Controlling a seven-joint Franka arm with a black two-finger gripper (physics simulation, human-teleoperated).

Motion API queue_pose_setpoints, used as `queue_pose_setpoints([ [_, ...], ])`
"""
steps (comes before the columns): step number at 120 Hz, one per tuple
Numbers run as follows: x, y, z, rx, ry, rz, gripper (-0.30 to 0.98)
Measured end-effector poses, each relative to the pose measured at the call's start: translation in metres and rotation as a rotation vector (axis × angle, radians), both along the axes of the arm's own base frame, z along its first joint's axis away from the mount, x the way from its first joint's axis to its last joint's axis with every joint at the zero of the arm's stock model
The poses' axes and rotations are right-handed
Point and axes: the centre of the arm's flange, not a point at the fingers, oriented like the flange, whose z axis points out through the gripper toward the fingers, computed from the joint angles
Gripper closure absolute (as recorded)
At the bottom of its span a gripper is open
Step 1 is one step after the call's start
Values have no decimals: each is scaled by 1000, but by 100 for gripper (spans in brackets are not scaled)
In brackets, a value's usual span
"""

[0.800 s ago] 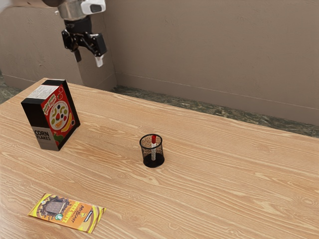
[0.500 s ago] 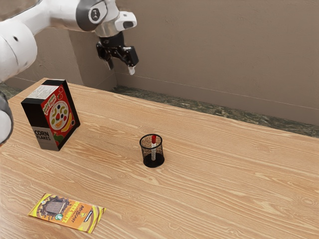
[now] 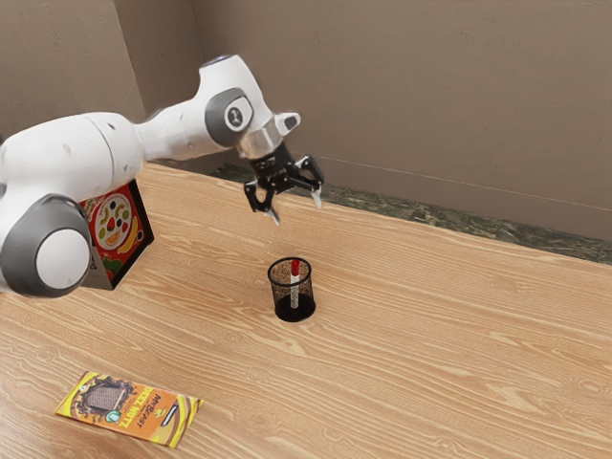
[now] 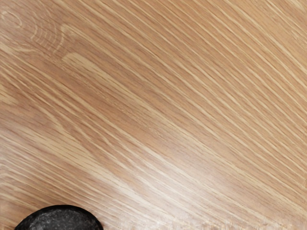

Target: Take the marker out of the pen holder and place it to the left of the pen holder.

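The marker point(image 3: 295, 283) stands inside the black mesh pen holder point(image 3: 280, 297), its red end pointing up near the rim and its pale body running down toward the base. Its long axis is close to vertical, and I can make out no writing on it.

The tool point(image 3: 296, 210) is open, its fingers spread well apart with nothing between them. It hangs tilted above the surface point(image 3: 411, 354), higher than the pen holder and clear of it.

The yellow and orange chocolate bar point(image 3: 129, 409) lies flat, its long axis slanting down toward the exterior view's right; its wrapper reads "MrBeast" and "Deez Nutz". The box point(image 3: 117, 229) stands upright, partly hidden behind the arm point(image 3: 81, 158); colourful fruit is printed on its red face, but I cannot read its lettering. In the wrist view, a dark rounded shape point(image 4: 60, 219) lies over the wood grain; I cannot tell what it is.
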Motion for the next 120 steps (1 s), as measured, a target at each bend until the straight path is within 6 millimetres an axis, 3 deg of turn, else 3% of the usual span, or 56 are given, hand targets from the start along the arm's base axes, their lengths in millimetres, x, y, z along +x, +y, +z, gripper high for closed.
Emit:
queue_pose_setpoints([
  [30,-21,-17,-19,-122,279,163,0],
  [43,-31,-23,-37,-145,384,226,0],
  [74,-45,-29,-62,-152,530,348,0],
  [120,-46,-19,-65,-134,592,474,45],
])
